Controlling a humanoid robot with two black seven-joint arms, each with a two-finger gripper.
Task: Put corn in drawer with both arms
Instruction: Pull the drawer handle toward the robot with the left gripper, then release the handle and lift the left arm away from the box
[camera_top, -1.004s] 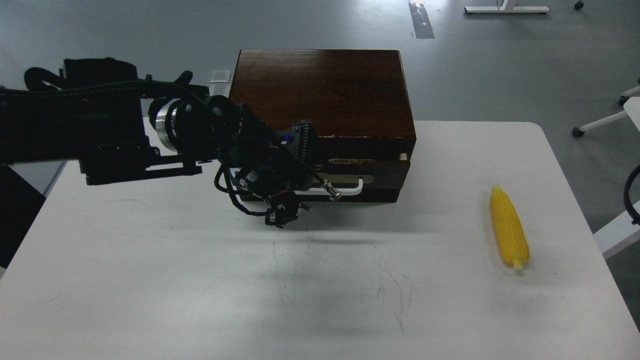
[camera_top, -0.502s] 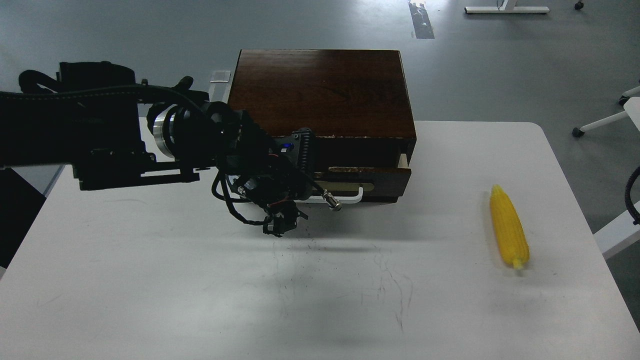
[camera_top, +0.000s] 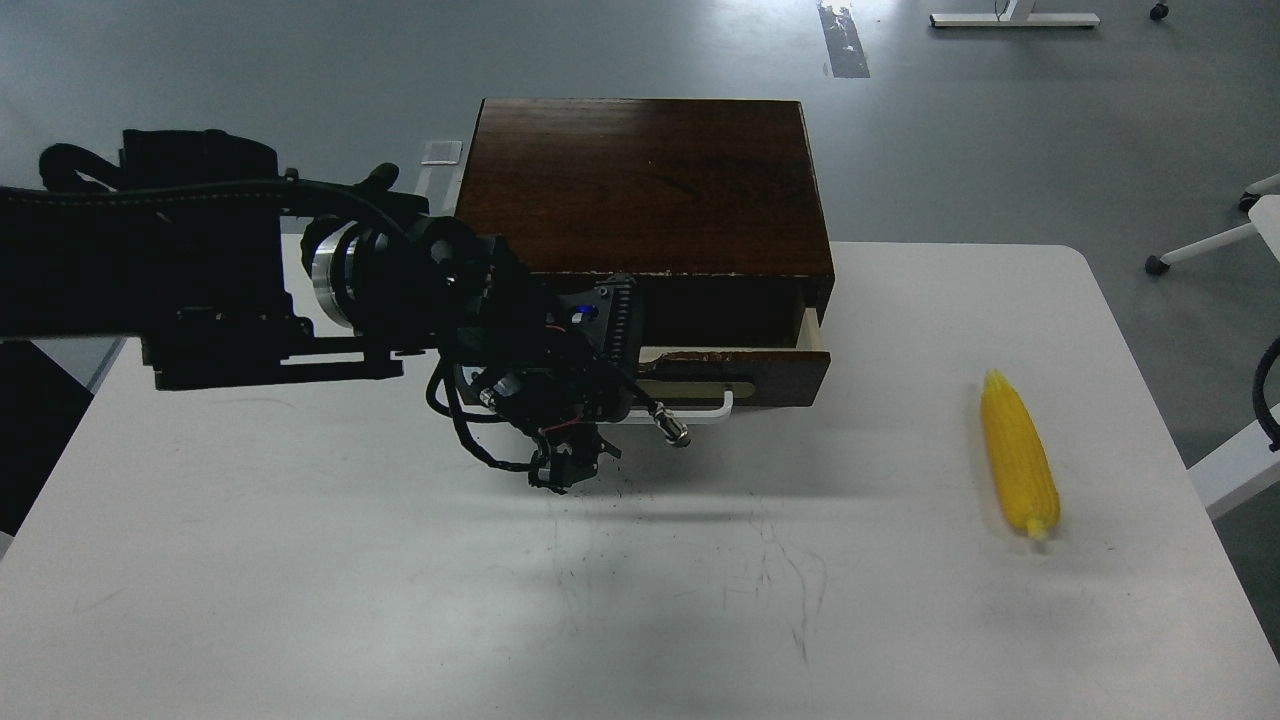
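Observation:
The yellow corn (camera_top: 1018, 468) lies on the white table (camera_top: 300, 580) at the right, pointed end away from me. The dark wooden box (camera_top: 640, 185) stands at the table's back middle. Its drawer (camera_top: 775, 367) is pulled partly out, with a pale inner side (camera_top: 812, 331) showing. My left gripper (camera_top: 622, 404) comes in from the left and sits at the left end of the white bar handle (camera_top: 705, 413), partly open. The fingers are dark and hard to tell apart. My right gripper is out of view.
A black cable (camera_top: 1263, 392) curves in at the right edge. A white frame part (camera_top: 1238, 468) sticks out past the table's right side. A wheeled chair base (camera_top: 1200, 245) stands on the grey floor beyond. Dark scuff marks (camera_top: 780, 570) cross the table's middle.
The drawer has slid out toward me with my left gripper at its handle. The gap under the box top has widened. The corn has not moved.

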